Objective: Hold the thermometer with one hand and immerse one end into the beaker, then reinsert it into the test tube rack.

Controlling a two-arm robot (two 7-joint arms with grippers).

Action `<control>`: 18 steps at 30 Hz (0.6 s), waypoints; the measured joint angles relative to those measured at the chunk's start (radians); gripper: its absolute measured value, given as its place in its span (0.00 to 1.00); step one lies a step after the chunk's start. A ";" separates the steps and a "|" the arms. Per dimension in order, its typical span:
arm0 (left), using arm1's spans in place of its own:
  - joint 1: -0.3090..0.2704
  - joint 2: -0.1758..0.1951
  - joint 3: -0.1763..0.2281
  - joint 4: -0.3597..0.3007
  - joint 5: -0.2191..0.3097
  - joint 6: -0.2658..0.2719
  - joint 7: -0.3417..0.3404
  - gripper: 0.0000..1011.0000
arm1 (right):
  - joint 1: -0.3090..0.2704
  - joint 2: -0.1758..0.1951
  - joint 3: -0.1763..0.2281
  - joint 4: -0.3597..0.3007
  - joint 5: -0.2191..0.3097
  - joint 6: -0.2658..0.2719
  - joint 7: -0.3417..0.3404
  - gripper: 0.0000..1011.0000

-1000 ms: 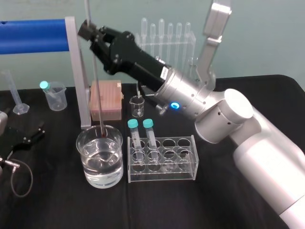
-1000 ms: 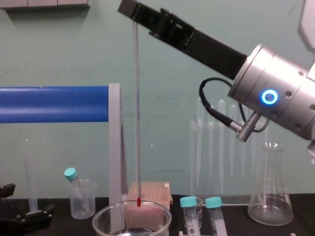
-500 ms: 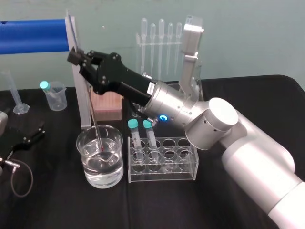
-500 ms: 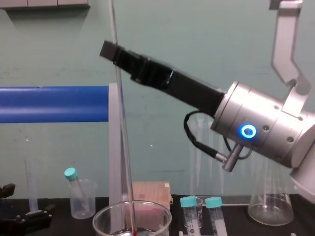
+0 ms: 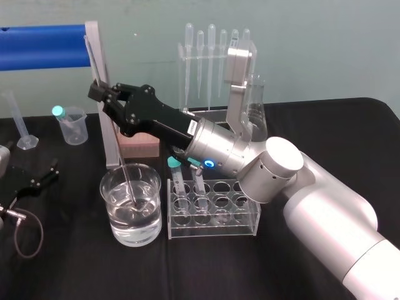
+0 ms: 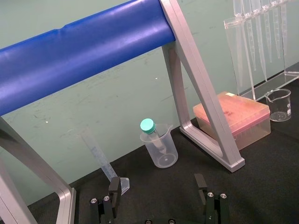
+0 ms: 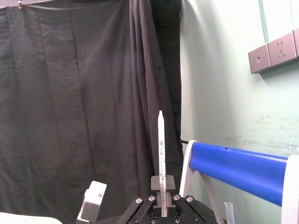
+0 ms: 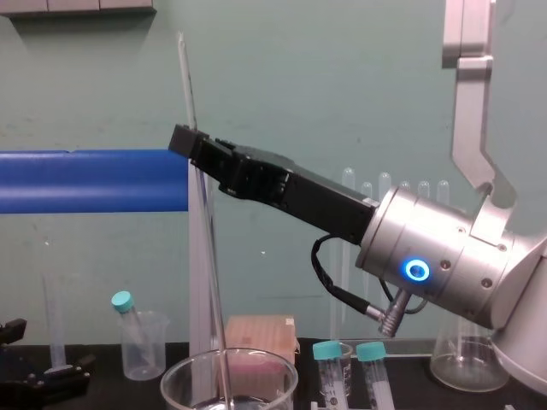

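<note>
My right gripper is shut on the thermometer, a long thin glass rod that leans slightly. It grips the rod about a third of the way down. The rod's lower end reaches down into the water of the large glass beaker at the front left. In the chest view the thermometer rises above the gripper and runs down inside the beaker's rim. The right wrist view shows the rod clamped between the jaws. The clear test tube rack stands right of the beaker with two teal-capped tubes. My left gripper rests open on the table at the left.
Behind the beaker stand a grey frame leg with a blue bar and a pink box. A small plastic beaker and a graduated cylinder sit at the back left. A pipette stand and a conical flask are at the back.
My right gripper has come down and moved left with the thermometer. The rod's red tip has sunk from rim height into the water, and the rod now leans.
</note>
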 joint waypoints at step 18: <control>0.000 0.000 0.000 0.000 0.000 0.000 0.000 1.00 | -0.002 -0.009 0.001 0.047 -0.008 -0.004 0.032 0.06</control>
